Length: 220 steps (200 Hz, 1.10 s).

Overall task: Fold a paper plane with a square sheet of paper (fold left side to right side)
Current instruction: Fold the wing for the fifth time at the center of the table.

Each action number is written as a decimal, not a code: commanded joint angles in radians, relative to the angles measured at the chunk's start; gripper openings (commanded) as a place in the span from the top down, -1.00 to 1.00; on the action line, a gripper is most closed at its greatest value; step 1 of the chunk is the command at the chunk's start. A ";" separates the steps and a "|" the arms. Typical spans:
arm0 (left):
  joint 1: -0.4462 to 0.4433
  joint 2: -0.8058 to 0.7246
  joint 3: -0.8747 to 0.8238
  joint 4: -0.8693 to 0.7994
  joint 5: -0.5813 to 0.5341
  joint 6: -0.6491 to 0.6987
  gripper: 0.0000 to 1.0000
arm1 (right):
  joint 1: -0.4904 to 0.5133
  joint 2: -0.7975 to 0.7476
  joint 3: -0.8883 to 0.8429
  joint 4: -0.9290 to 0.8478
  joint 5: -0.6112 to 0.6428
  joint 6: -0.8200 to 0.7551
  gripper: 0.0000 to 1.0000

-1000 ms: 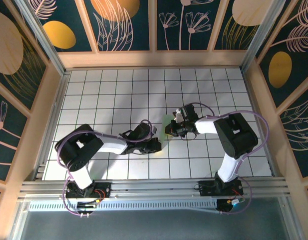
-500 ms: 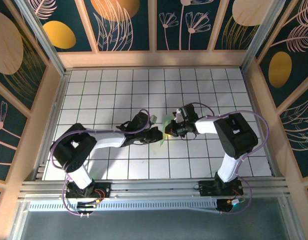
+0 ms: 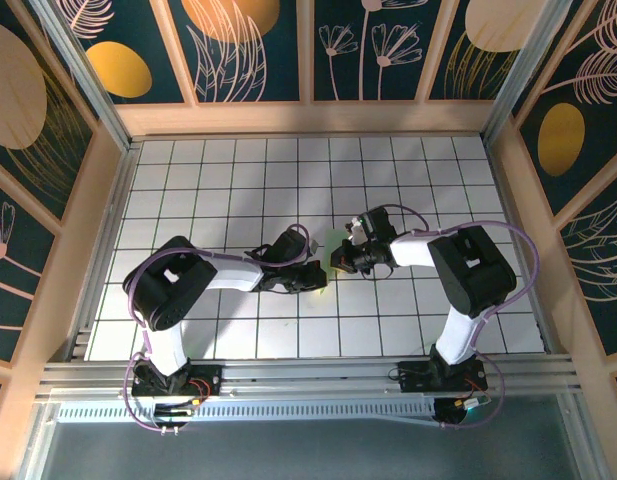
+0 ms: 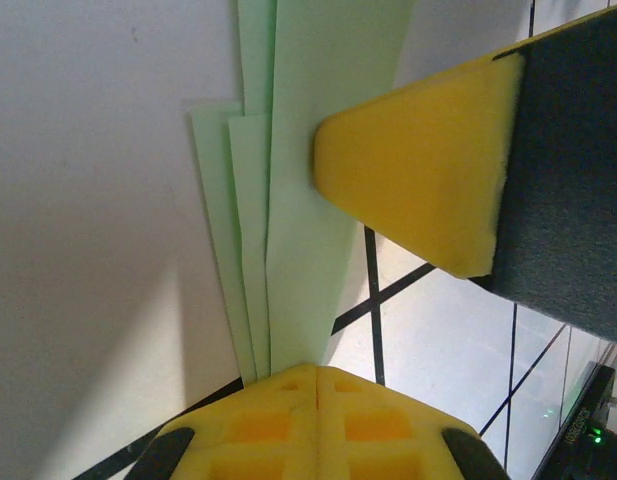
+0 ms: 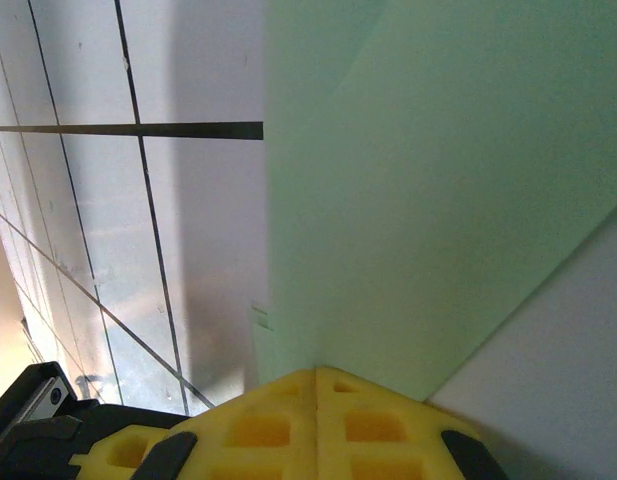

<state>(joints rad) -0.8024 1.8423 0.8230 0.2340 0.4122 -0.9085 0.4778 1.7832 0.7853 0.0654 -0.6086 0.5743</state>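
Paper plane [image 3: 334,244], pale green and narrow: lies flat on the white gridded table [image 3: 208,190], about mid-table, between the two arm tips and largely covered by them from above. Seen close up from the left wrist as several long layers side by side with lengthwise creases (edges stepped, not flush). Reached from the left by the left pincer [image 3: 314,280], clamped closed, its yellow pads [image 4: 268,425] meeting along a seam right at the near end of those layers; cannot tell whether any paper is nipped between them or only pressed beneath. Met from the right by the right pincer [image 3: 340,262], likewise closed, pads [image 5: 258,430] together at the edge of a broad green panel of the plane with one slanted edge. Also in the left wrist view, one yellow pad [image 4: 418,170] of that right pincer, bearing on the top layer just beside a black grid line [image 4: 373,290] of the table.
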 commanded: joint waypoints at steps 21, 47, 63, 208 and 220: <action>-0.009 0.040 -0.006 -0.099 -0.053 0.036 1.00 | -0.001 -0.009 0.059 -0.142 0.109 -0.025 1.00; -0.015 0.039 -0.015 -0.099 -0.059 0.032 1.00 | -0.022 -0.020 0.082 -0.132 0.106 -0.033 1.00; -0.016 0.039 -0.016 -0.098 -0.061 0.033 1.00 | -0.041 -0.007 0.092 -0.118 0.094 -0.037 1.00; -0.005 -0.020 0.060 -0.057 -0.005 0.029 1.00 | -0.076 0.097 0.068 -0.098 0.098 -0.054 1.00; 0.004 -0.015 0.071 -0.043 0.000 0.031 1.00 | -0.076 0.095 0.065 -0.098 0.097 -0.057 1.00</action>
<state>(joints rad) -0.8112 1.8408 0.8513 0.2028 0.3954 -0.8940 0.4107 1.8339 0.8886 -0.0029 -0.5549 0.5468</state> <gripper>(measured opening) 0.048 0.051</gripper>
